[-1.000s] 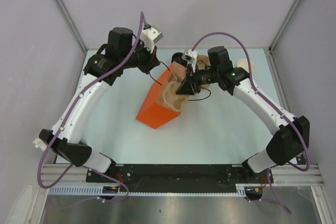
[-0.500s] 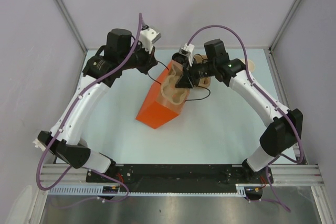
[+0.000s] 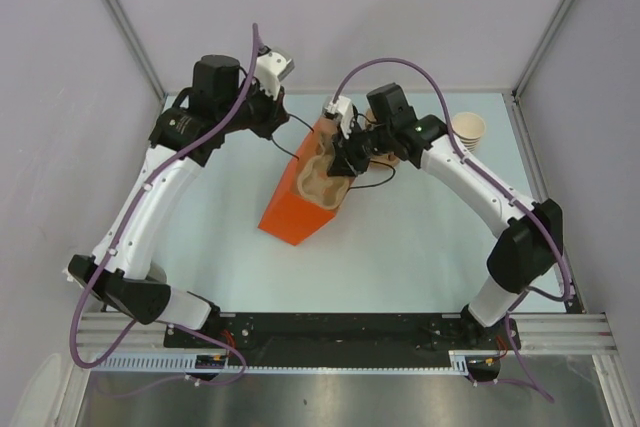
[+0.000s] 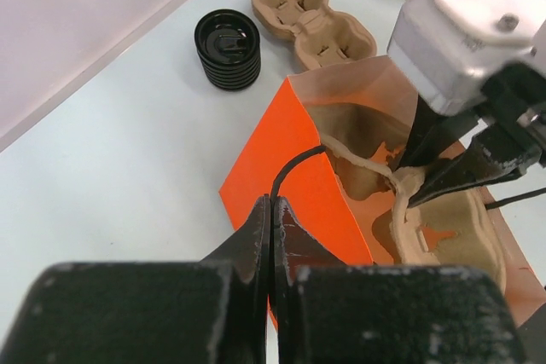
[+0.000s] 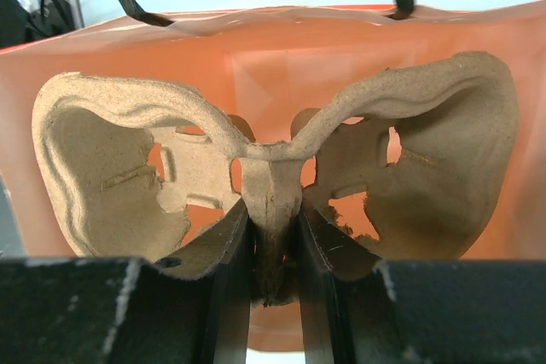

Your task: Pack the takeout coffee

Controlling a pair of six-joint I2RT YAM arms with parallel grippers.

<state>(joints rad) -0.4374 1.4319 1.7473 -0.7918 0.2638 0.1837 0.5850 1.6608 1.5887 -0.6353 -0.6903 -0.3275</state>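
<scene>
An orange paper bag (image 3: 290, 212) stands upright with its mouth facing up. My left gripper (image 4: 273, 204) is shut on the bag's thin black handle (image 4: 290, 168) at the mouth's left edge. My right gripper (image 5: 271, 210) is shut on the middle rib of a moulded brown cup carrier (image 5: 111, 168). That carrier (image 3: 322, 182) sits partly inside the bag's mouth (image 4: 358, 117). The takeout coffee is out of view.
A stack of black lids (image 4: 227, 47) and a second brown carrier (image 4: 311, 19) lie on the table behind the bag. Tan paper cups (image 3: 467, 128) stand stacked at the back right. Grey walls close in the table's sides and back.
My right arm has moved left and carried the carrier deeper into the bag's mouth. The left arm has shifted slightly left with the handle. The cup stack has come more fully into view.
</scene>
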